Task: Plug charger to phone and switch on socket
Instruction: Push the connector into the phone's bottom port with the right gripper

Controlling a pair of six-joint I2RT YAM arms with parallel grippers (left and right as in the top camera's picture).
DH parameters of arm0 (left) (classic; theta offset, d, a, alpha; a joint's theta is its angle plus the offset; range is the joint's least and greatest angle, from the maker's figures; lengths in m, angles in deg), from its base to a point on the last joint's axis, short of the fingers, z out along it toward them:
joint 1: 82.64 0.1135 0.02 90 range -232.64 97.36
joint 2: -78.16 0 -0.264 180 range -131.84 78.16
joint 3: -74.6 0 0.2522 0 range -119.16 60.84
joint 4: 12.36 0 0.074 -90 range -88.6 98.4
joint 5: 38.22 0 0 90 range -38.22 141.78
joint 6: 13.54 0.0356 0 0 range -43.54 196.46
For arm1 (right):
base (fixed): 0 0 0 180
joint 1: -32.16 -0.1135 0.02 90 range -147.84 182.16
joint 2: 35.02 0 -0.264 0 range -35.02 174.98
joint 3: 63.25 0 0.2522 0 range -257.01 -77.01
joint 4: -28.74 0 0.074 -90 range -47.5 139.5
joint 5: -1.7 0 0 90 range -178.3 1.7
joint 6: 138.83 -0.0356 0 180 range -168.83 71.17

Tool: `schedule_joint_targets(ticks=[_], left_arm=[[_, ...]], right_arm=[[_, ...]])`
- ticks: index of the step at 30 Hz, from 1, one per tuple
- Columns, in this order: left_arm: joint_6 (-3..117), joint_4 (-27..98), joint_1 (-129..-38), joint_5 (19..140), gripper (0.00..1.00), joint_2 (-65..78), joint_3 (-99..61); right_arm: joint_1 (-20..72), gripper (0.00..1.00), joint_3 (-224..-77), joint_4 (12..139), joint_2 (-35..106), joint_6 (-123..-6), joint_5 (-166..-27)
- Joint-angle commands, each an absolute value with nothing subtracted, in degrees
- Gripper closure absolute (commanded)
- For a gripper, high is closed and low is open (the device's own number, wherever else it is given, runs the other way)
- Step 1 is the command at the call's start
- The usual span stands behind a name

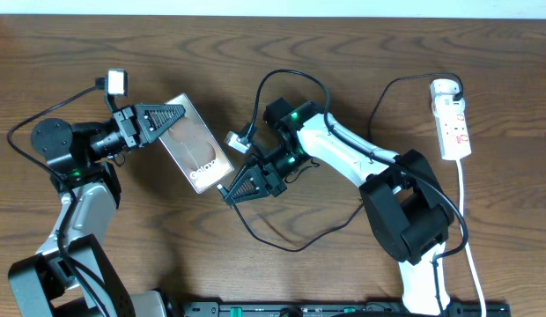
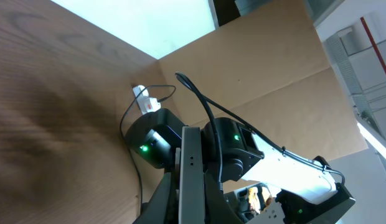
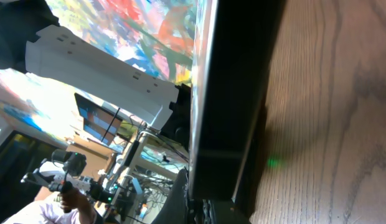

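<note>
The phone [image 1: 198,145] is a brown slab held tilted in the air at centre left. My left gripper [image 1: 172,116] is shut on its upper-left end; in the left wrist view the phone's edge [image 2: 190,155] stands between the fingers [image 2: 192,199]. My right gripper [image 1: 229,190] is at the phone's lower end, fingers close together on the plug tip of the black charger cable [image 1: 286,247]. In the right wrist view the phone [image 3: 233,93] fills the middle just ahead of the fingers [image 3: 211,202]; the plug is hard to make out. The white socket strip [image 1: 451,119] lies at the far right.
The charger cable loops over the table below the right arm and runs up to the socket strip. The strip's white cord [image 1: 467,220] trails toward the front edge. The strip also shows small in the left wrist view [image 2: 145,99].
</note>
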State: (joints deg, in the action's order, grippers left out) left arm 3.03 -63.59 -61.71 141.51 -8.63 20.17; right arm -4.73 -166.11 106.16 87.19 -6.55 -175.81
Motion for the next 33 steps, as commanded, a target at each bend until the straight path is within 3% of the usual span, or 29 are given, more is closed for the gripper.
schedule_joint_targets(ticks=[1,33], left_arm=[[3.29,-64.29,-62.06,141.8,0.93,-7.99,18.16],[4.8,-64.31,-62.26,141.8,0.93,-7.99,18.16]], right_arm=[[-5.08,0.99,-165.96,105.9,87.15,-5.92,-177.82],[-3.83,0.99,-166.15,105.05,87.15,-5.96,-177.84]])
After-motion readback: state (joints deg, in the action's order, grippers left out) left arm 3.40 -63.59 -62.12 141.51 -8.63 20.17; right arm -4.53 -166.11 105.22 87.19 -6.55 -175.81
